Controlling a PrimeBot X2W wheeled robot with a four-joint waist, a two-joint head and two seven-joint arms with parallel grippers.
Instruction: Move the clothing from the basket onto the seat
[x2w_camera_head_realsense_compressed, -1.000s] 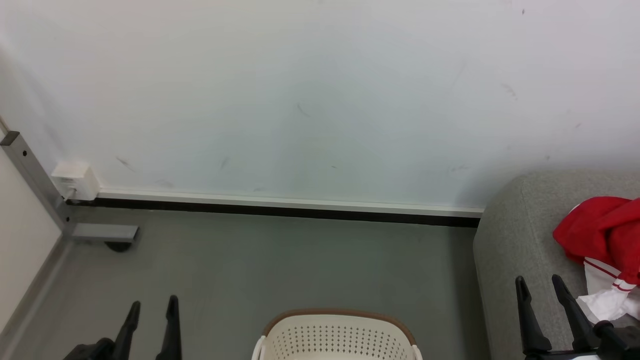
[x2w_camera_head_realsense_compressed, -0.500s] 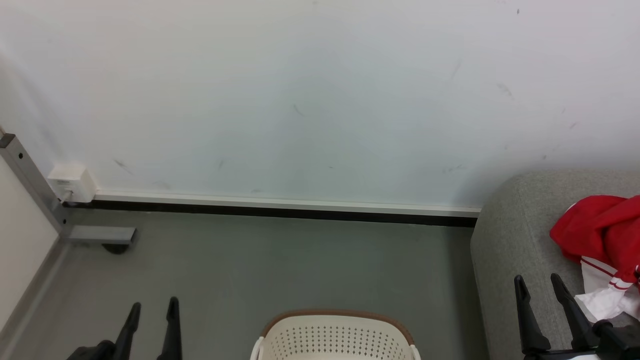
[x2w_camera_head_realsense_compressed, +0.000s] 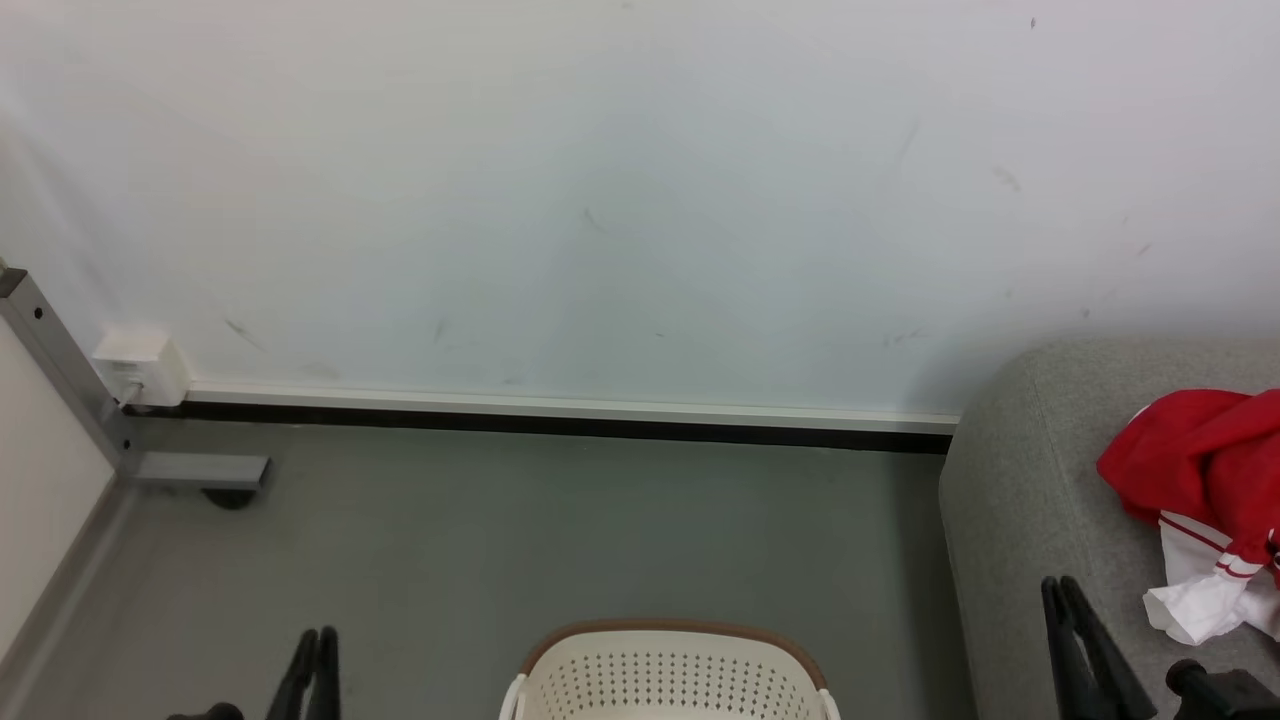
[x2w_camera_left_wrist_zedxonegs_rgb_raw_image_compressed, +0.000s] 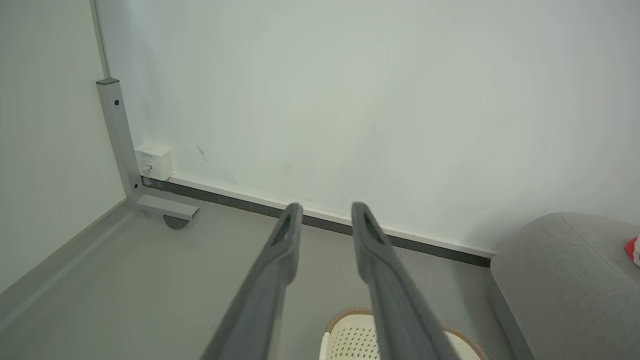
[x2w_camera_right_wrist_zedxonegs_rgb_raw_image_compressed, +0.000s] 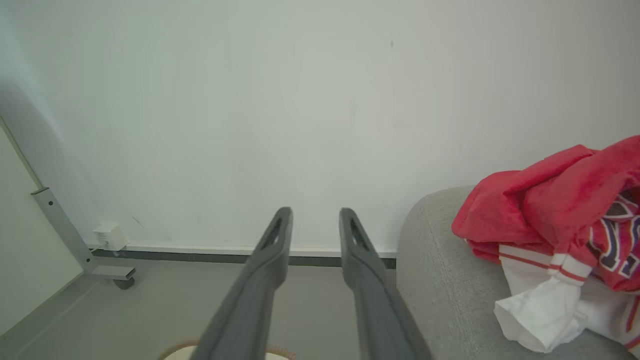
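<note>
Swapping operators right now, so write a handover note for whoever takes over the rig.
Left end effector: fingers slightly apart, empty, above the floor left of the basket.
Right end effector: fingers slightly apart, empty, by the seat.
Clothing: a red and white heap lies on the seat.
Done: that heap is out of the basket.
Left: the basket's inside is mostly out of view; check it for more clothing.
</note>
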